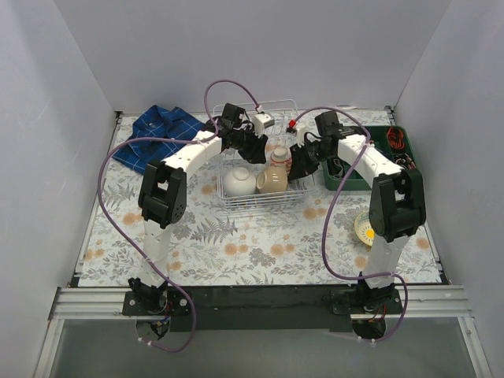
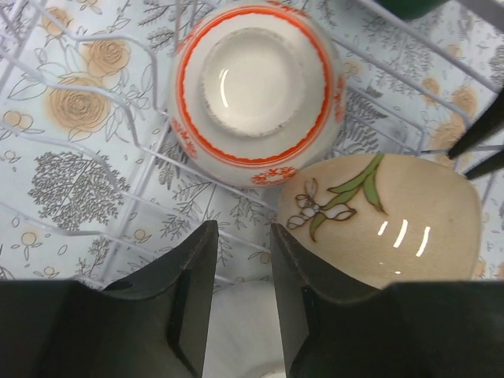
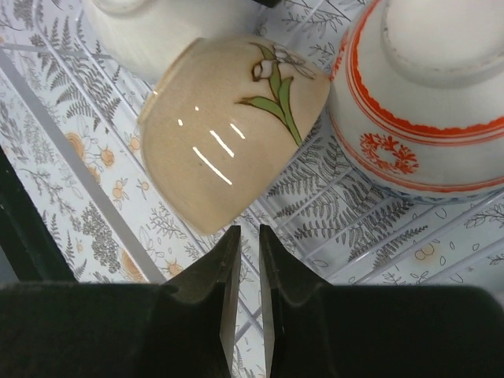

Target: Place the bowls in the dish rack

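Three bowls sit inside the white wire dish rack [image 1: 261, 206]. A white bowl [image 1: 239, 182] is at its left, a beige flower-painted bowl [image 1: 272, 181] lies tipped beside it, and an orange-banded bowl [image 1: 279, 157] rests upside down behind. My left gripper [image 1: 253, 151] hovers over the rack; its jaws [image 2: 240, 232] stand open, gripping nothing, with the white bowl [image 2: 236, 331] showing below the gap. The orange-banded bowl [image 2: 252, 87] and beige bowl [image 2: 394, 228] lie just beyond. My right gripper [image 1: 298, 167] is at the rack's right side, its jaws [image 3: 250, 232] narrowly open and empty, just short of the beige bowl [image 3: 228, 134].
A blue plaid cloth [image 1: 161, 130] lies at the back left. A green compartmented tray [image 1: 379, 169] with small items stands at the right. A small round yellow-and-white dish [image 1: 365, 228] sits by the right arm, partly hidden. The table has a floral cover.
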Robot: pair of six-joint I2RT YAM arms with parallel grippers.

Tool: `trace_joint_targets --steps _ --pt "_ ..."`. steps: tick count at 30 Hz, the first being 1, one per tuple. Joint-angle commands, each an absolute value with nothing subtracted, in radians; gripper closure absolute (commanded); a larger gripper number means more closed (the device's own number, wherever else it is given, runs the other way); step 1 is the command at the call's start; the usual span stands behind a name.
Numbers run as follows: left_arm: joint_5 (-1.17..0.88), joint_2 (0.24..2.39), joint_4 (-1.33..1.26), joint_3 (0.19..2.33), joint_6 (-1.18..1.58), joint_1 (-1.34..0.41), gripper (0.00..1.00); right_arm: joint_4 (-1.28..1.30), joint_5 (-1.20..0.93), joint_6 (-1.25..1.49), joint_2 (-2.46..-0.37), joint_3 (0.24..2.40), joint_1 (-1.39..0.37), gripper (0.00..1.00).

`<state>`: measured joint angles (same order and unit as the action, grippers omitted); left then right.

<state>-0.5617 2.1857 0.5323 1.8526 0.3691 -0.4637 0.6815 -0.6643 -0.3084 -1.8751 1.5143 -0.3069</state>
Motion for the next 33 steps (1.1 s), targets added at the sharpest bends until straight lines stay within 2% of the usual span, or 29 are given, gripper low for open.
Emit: trace_joint_targets --steps 1,6,10,13,14,16,17,19,21,24,27,33 --pt "-0.689 2.184 0.601 1.914 0.333 -0.463 0.67 0.704 -0.615 -0.356 -1.861 1.479 -0.305 0.77" --pt "-0.745 2.195 0.612 1.925 0.344 -0.463 0.67 0.7 -0.595 -0.362 -1.856 1.471 -0.304 0.77" --pt "-0.739 2.197 0.615 1.928 0.359 -0.468 0.68 0.695 -0.562 -0.345 -1.841 1.491 -0.302 0.66" --pt "-0.716 2.191 0.609 1.939 0.371 -0.468 0.66 0.696 -0.528 -0.325 -1.818 1.509 -0.279 0.5" --pt "-0.71 2.187 0.607 1.945 0.379 -0.469 0.64 0.698 -0.525 -0.299 -1.809 1.512 -0.273 0.39" --pt "-0.628 2.181 0.574 1.965 0.419 -0.469 0.61 0.7 -0.544 -0.281 -1.801 1.522 -0.258 0.26" --pt "-0.582 2.175 0.557 1.971 0.464 -0.469 0.57 0.701 -0.555 -0.261 -1.796 1.526 -0.256 0.02" --pt "-0.49 2.155 0.51 1.98 0.489 -0.466 0.55 0.695 -0.584 -0.241 -1.792 1.531 -0.258 0.01" --pt "-0.303 2.128 0.471 1.979 0.55 -0.465 0.45 0.681 -0.595 -0.174 -1.79 1.539 -0.261 0.01" --pt "-0.07 2.109 0.44 1.98 0.603 -0.463 0.38 0.661 -0.603 -0.123 -1.802 1.554 -0.273 0.01" --pt "0.067 2.065 0.439 1.941 0.638 -0.462 0.32 0.647 -0.592 -0.081 -1.822 1.577 -0.304 0.02" --pt "0.146 1.936 0.44 1.766 0.647 -0.457 0.28 0.635 -0.51 0.017 -1.868 1.627 -0.389 0.01"
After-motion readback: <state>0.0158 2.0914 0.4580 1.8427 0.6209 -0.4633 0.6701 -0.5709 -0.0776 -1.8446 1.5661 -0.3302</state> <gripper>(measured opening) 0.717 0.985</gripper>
